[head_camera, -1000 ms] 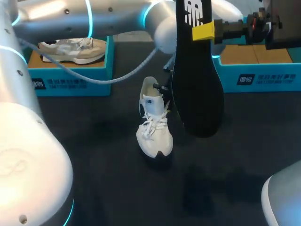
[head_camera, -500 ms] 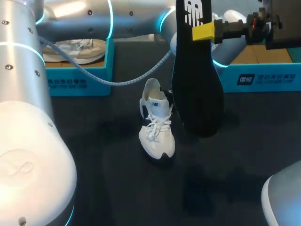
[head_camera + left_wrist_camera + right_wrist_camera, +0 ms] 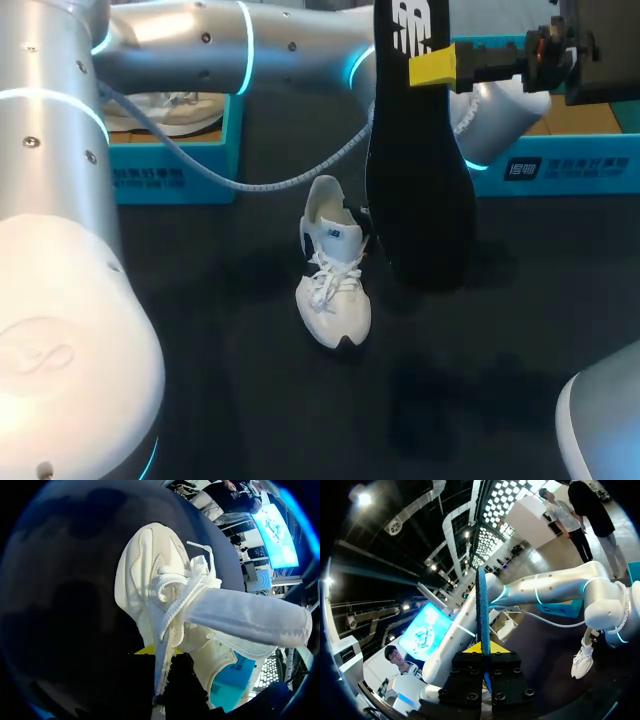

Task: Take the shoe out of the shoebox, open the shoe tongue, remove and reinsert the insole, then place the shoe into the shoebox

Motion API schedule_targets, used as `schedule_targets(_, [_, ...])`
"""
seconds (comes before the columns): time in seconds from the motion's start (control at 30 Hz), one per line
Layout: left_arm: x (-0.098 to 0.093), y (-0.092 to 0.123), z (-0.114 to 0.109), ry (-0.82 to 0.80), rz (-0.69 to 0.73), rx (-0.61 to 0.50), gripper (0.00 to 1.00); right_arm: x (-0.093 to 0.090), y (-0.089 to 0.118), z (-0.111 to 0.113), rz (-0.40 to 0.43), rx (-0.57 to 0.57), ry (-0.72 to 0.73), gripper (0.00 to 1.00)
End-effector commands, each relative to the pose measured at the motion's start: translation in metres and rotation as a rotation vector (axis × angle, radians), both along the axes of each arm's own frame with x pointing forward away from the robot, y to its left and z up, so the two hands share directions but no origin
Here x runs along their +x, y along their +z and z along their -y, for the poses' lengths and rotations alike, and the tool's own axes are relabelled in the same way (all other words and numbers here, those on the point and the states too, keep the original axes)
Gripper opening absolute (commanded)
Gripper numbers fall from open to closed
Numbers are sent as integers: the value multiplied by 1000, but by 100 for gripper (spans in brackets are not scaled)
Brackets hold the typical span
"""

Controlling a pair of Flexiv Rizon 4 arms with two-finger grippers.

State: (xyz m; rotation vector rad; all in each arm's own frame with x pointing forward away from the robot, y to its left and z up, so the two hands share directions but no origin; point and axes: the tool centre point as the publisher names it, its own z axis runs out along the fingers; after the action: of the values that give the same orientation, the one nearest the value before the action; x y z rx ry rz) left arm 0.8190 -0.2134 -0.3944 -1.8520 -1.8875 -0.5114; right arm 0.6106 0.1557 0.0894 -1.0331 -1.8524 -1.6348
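A white shoe [image 3: 335, 285] stands on the dark table, toe toward the front. In the left wrist view its tongue [image 3: 245, 617] sticks out away from the laces. My left gripper [image 3: 161, 662] is shut on the shoe's [image 3: 150, 580] upper edge beside the laces. From the head camera that gripper is mostly hidden behind the insole. A long black insole [image 3: 415, 180] hangs upright just right of the shoe. My right gripper [image 3: 440, 65] is shut on its upper end. In the right wrist view the insole [image 3: 481, 610] shows edge-on between the fingers, with the shoe [image 3: 582, 662] far below.
A blue shoebox [image 3: 170, 165] at the back left holds another white shoe [image 3: 165, 105]. A second blue shoebox [image 3: 560, 165] stands at the back right. My left arm [image 3: 250, 55] stretches across the back of the table.
The left gripper has moved down slightly, and the shoe has shifted slightly toward the front and turned a little. The right arm and the insole have stayed still.
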Motion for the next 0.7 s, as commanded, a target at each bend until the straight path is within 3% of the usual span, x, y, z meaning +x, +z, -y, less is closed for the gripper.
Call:
schedule_targets(0.03, [-3, -5, 2, 6, -4, 4, 100, 4, 1, -4, -2, -3, 3, 0])
schedule_targets(0.2, [0, 9, 0, 44, -13, -66, 100, 4, 1, -4, -2, -3, 3, 0])
schedule_targets(0.7, [13, 88, -11, 135, 56, -359, 100, 4, 1, -4, -2, -3, 3, 0])
